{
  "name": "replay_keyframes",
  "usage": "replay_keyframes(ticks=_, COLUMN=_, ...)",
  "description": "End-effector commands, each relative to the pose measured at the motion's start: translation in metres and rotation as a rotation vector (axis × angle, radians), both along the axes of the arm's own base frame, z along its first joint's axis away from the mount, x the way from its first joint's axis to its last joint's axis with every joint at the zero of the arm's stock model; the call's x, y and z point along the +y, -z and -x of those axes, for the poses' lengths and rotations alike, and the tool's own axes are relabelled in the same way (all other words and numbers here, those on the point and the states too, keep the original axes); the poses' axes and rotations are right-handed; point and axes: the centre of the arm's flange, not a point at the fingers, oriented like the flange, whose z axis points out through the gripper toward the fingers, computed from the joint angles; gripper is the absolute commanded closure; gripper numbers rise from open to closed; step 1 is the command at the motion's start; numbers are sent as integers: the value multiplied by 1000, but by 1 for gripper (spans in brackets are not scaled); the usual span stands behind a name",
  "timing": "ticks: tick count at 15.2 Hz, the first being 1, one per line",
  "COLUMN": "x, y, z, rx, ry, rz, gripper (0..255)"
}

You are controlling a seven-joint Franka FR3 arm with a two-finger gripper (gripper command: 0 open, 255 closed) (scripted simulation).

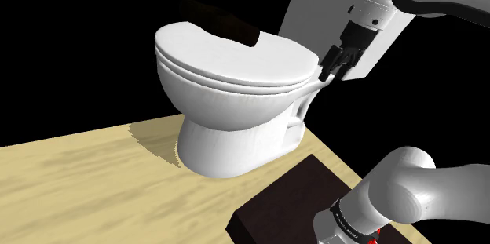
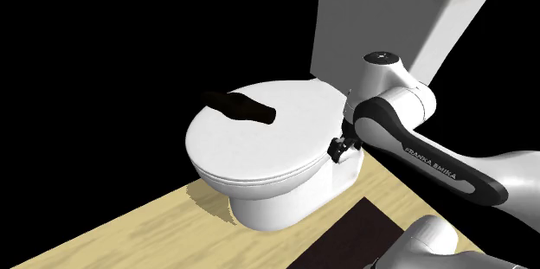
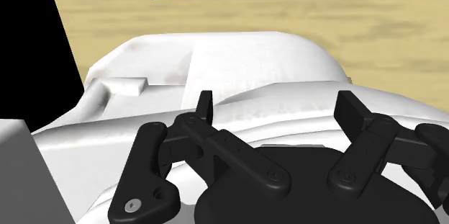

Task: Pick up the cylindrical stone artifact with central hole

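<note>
Dark cylinder (image 1: 220, 20) lies on smooth white toilet lid (image 1: 235, 62); end effector (image 3: 278, 104) (fingers spread wide) grips nothing.

One toilet (image 1: 235, 58), one dark cylinder (image 1: 220, 19), one stand (image 1: 290, 199), one arm (image 1: 424, 195).

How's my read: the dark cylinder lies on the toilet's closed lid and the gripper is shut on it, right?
Not quite. The dark cylinder does lie on the toilet's closed lid, but the gripper is open, not shut on it: the wrist view shows its fingers apart, clasping nothing, and the shoulder view shows it apart from the cylinder.
</note>
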Motion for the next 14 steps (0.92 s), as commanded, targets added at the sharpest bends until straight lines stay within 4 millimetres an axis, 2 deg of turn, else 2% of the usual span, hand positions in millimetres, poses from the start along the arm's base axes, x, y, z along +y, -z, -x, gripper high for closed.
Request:
replay_keyframes(ticks=1, x=0, y=0, z=0, rx=0, ry=0, rz=0, gripper=0)
replay_keyframes(ticks=7, x=13, y=-14, z=-77, rx=-1, ry=-110, rz=6, gripper=0)
replay_keyframes(ticks=14, x=38, y=-30, z=-163, rx=-2, ry=-239, rz=13, gripper=0)
